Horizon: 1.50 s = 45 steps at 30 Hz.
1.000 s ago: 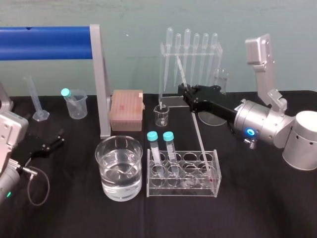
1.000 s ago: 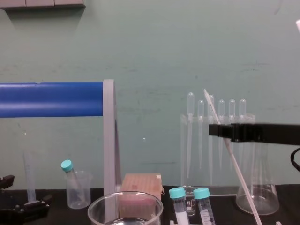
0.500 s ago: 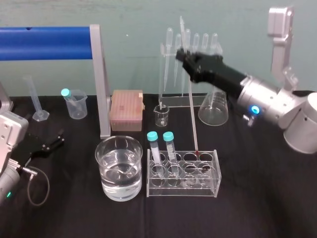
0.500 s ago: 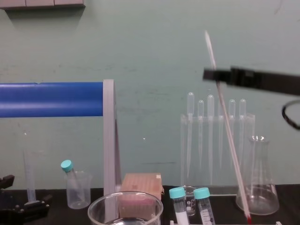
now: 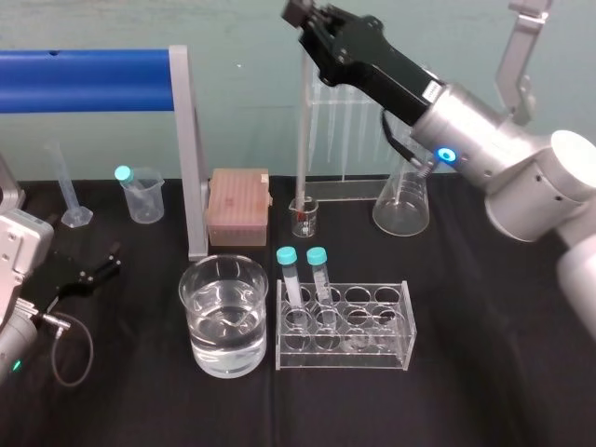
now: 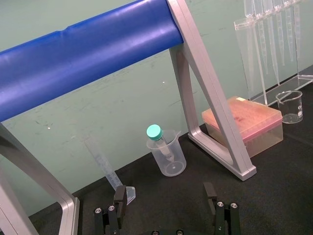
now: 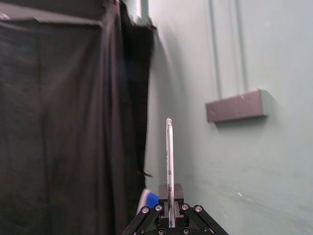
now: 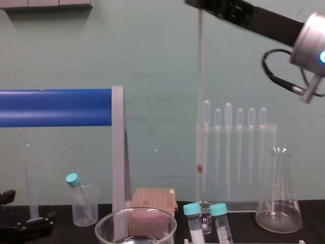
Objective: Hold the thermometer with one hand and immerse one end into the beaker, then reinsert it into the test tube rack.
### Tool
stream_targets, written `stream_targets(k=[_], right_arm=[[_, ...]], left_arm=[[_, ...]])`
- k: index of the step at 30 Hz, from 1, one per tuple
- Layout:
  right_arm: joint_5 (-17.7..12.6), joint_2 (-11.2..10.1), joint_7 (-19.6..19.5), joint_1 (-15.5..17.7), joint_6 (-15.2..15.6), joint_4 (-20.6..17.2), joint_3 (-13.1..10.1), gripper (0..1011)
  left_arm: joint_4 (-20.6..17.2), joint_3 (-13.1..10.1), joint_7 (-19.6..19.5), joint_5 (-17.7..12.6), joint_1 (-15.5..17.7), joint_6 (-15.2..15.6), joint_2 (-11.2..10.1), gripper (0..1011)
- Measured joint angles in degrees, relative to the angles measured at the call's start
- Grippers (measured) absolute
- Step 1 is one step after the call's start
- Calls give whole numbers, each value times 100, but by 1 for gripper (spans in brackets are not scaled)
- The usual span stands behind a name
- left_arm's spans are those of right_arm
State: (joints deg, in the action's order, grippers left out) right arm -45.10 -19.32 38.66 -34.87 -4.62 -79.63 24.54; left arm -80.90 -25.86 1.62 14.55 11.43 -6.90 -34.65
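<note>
Hanging plumb from the right gripper (image 5: 300, 20), the thermometer (image 5: 301, 140) is pinched near its upper end by clenched fingers (image 7: 176, 192), red tip down, high above the table's (image 5: 466, 372) middle. That upright, raised hold likely leaves the tip clear of the test tube rack (image 5: 345, 326) and ready to dip straight into the beaker (image 5: 197, 307), which stands beside the rack near the front edge. The left gripper (image 6: 165, 193) rests by the left edge, fingers spread and empty.
</note>
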Motion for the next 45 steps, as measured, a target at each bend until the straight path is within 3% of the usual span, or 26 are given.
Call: stream_targets(k=[4, 10, 24, 35, 45], right_arm=[[-211, 254, 366, -168, -252, 302, 107, 56], [-405, 508, 760, -340, -355, 628, 326, 56], [-565, 688, 1069, -372, -255, 952, 751, 56], [-289, 749, 1175, -416, -272, 1477, 1095, 56], [-129, 851, 1312, -440, -340, 1856, 1180, 56]], left_arm=[[0, 0, 0, 0, 0, 0, 0, 1008], [0, 0, 0, 0, 0, 0, 0, 1008], [0, 0, 0, 0, 0, 0, 0, 1008], [0, 0, 0, 0, 0, 0, 0, 1008], [0, 0, 0, 0, 0, 0, 0, 1008]])
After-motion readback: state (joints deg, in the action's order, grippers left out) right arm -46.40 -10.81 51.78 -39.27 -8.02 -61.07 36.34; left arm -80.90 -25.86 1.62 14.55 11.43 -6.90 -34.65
